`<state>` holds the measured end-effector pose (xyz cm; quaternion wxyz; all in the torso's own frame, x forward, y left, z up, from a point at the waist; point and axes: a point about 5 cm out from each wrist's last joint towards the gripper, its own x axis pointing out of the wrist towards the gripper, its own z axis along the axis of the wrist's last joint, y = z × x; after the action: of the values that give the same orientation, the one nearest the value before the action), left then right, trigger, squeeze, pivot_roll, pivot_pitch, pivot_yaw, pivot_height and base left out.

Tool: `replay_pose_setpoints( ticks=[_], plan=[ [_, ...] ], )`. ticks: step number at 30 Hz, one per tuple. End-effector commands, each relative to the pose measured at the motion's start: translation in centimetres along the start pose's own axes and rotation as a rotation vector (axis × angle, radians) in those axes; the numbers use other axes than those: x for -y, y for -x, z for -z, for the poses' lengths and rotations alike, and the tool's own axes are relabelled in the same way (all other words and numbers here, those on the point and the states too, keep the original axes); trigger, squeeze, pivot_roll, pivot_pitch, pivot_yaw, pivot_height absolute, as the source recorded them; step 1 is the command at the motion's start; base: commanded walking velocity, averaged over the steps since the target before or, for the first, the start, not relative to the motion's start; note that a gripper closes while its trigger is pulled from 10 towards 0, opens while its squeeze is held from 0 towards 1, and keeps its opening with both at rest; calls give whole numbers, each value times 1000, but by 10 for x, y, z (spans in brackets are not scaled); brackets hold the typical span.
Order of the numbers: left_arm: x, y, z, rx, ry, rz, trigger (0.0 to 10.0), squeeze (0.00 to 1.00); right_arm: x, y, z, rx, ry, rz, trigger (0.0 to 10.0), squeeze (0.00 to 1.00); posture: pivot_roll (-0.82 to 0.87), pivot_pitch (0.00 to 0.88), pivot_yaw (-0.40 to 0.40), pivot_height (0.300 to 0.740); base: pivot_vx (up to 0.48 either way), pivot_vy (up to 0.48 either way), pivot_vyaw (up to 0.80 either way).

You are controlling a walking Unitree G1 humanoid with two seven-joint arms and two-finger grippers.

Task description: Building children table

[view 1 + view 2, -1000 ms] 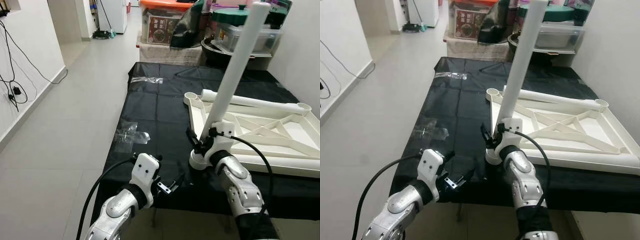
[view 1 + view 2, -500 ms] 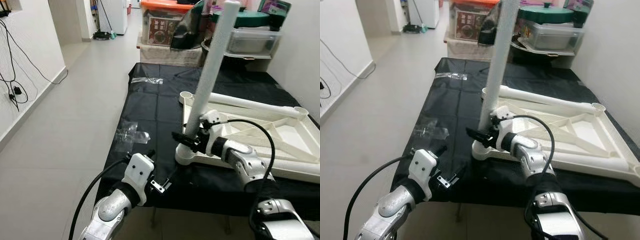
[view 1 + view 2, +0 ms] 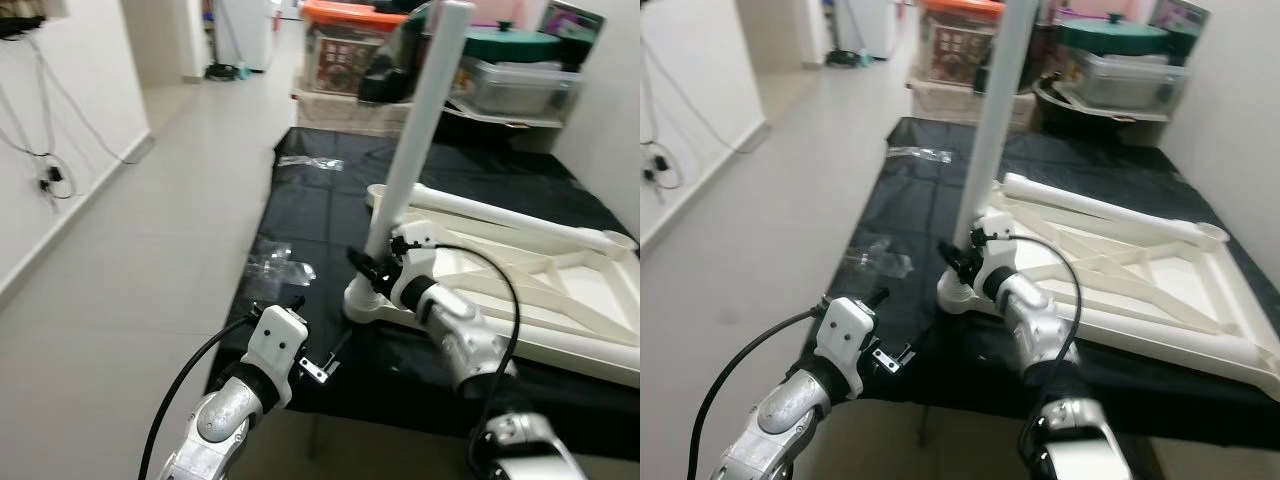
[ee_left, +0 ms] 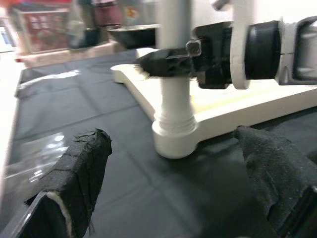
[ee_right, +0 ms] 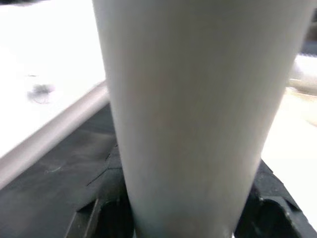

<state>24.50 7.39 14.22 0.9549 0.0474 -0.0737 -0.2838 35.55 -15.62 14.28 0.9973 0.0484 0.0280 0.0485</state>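
Note:
A white table top (image 3: 560, 300) lies upside down on the black-covered table (image 3: 310, 215). A white leg (image 3: 415, 130) stands nearly upright in the near left corner socket (image 3: 362, 305). My right gripper (image 3: 372, 268) is shut on the leg just above the socket; in the right wrist view the leg (image 5: 198, 99) sits between the black fingers (image 5: 106, 183). My left gripper (image 3: 325, 365) hovers open at the table's front edge, left of the socket and apart from it. In its wrist view the socket (image 4: 176, 139) lies ahead between its padded fingers (image 4: 81, 168).
A second white leg (image 3: 500, 212) lies along the table top's far side. Clear plastic bags (image 3: 280, 268) rest on the cloth at the left and further back (image 3: 318, 163). Storage boxes (image 3: 350, 45) stand behind the table. Open floor (image 3: 150, 230) runs along the left.
The view has shifted. The leg leaned to the right a second ago and now stands closer to upright, with the right gripper still on it. The left gripper stays open.

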Motion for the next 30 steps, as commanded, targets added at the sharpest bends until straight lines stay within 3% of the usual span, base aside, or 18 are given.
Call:
replay_pose_setpoints(
  ticks=[1,2,3,4,5,6,11,12,13,14,16,17,21,22,24,25,27,30],
  plan=[
    [2,-1,3,-6,8,8,10000,0,30,7,5,-30,-6,185,0,0,152,0,-95,740,0,0,0],
    [2,-3,4,-11,15,12,10000,0,37,26,7,-7,-61,449,0,0,147,0,-91,740,0,0,0],
    [2,-3,4,-11,15,12,10000,0,37,26,7,-7,-61,449,0,0,147,0,-91,740,0,0,0],
    [3,-5,5,-15,18,20,10000,0,34,41,10,0,-117,632,0,0,147,0,-92,740,0,0,0],
    [3,-5,5,-15,18,20,10000,0,34,41,10,0,-117,632,0,0,147,0,-92,740,0,0,0],
    [4,-7,6,-18,20,25,10000,0,26,48,12,5,-153,707,0,0,151,0,-95,740,0,0,0],
    [5,-8,7,-21,19,27,10000,0,7,44,13,12,-185,694,0,0,157,0,-99,740,0,0,0],
    [6,-9,8,-21,19,27,10000,0,1,41,13,17,-190,671,3843,0,157,0,-97,740,0,0,0],
    [6,-9,8,-22,18,29,10000,0,-7,36,12,35,-206,611,10000,0,154,0,-98,740,0,0,0],
    [7,-9,9,-23,19,34,10000,0,-14,31,9,69,-213,522,10000,0,150,0,-95,740,0,0,0],
    [7,-9,9,-24,19,38,10000,0,-19,29,6,88,-214,475,10000,0,150,0,-95,740,0,0,0],
    [7,-9,9,-26,20,46,10000,0,-22,26,3,117,-212,388,10000,1000,148,0,-93,740,0,0,0],
    [7,-10,10,-27,22,54,10000,0,-17,25,-2,146,-154,300,10000,1000,147,0,-91,740,0,0,0],
    [8,-10,10,-27,24,58,10000,0,-11,23,-4,152,-111,205,10000,0,147,0,-92,740,0,0,0],
    [8,-11,11,-27,26,62,10000,0,-5,20,-1,105,-75,31,10000,0,148,0,-91,740,0,0,0],
    [8,-11,11,-27,26,62,10000,0,-5,20,-1,105,-75,31,10000,0,148,0,-91,740,0,0,0],
    [8,-11,11,-27,26,65,10000,0,-6,19,3,50,-82,-87,10000,0,148,0,-91,740,0,0,0],
    [9,-13,13,-35,38,73,10000,0,1,22,3,-52,37,-415,10000,0,153,0,-83,740,0,0,0]
  ],
)
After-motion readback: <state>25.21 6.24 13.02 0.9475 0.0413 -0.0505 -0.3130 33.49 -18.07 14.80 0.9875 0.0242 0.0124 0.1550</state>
